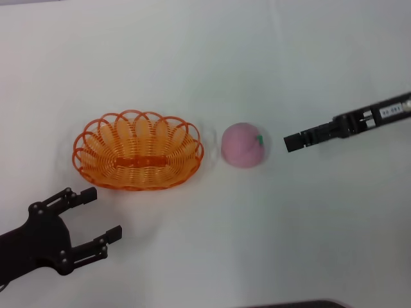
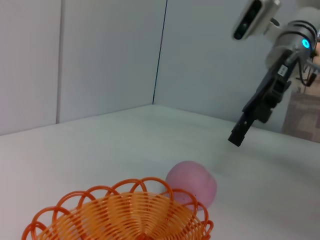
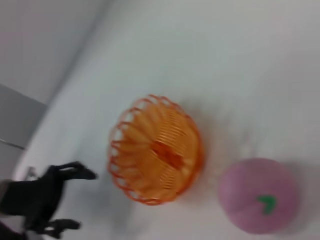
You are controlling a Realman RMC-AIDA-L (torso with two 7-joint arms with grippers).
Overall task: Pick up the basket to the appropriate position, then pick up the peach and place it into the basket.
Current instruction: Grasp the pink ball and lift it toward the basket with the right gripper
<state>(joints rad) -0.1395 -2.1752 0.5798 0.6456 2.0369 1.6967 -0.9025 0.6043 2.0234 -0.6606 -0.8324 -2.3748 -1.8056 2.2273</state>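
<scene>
Your basket point(image 1: 137, 151) rests on the white table point(image 1: 205, 58) with the peach point(image 1: 244, 145) just beside it on its right, not yet inside. Your left gripper point(image 1: 96, 215) sits near the basket's near-left side, fingers spread apart and holding nothing. Your right gripper point(image 1: 295, 142) hovers near the peach; whether its fingers are parted I cannot tell. Close over the fruit's widest part and lift clear of the scalloped rim.
</scene>
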